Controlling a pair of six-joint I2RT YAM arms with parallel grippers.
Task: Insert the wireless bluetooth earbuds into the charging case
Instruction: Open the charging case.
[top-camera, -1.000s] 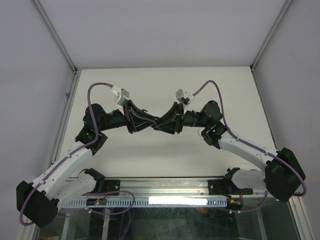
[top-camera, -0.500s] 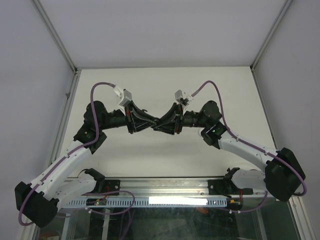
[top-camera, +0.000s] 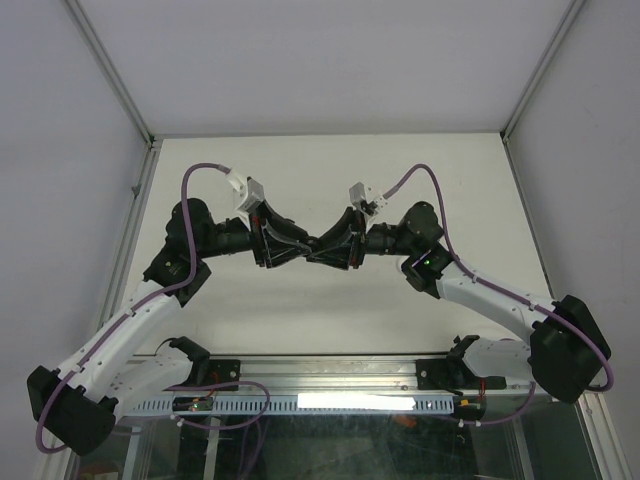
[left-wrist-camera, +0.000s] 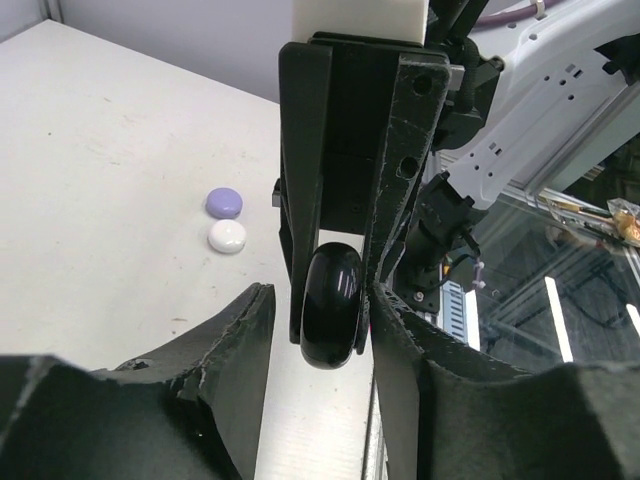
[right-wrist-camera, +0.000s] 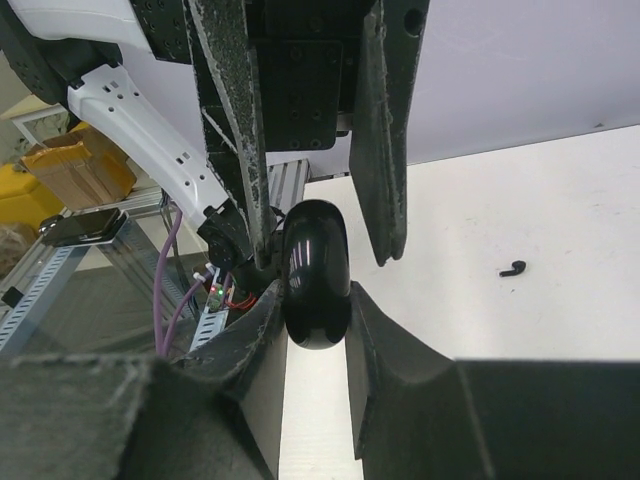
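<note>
The right gripper (right-wrist-camera: 315, 305) is clamped on one black charging case (right-wrist-camera: 316, 255), a rounded puck held on edge between its two padded fingers, up off the table (left-wrist-camera: 110, 150). The left gripper (left-wrist-camera: 322, 300) meets it tip to tip, its two fingers spread around the same case. In the right wrist view one of them stands clear of the shell, so these jaws are parted, not pinching. Farther out, to the right of the right gripper's tips, one black earbud (right-wrist-camera: 513, 268) lies alone on the table. Beyond the left gripper's tips, to their left, two small pucks lie just beside each other: a white puck (left-wrist-camera: 228, 237) nearer, a lilac puck (left-wrist-camera: 224, 203) behind it.
</note>
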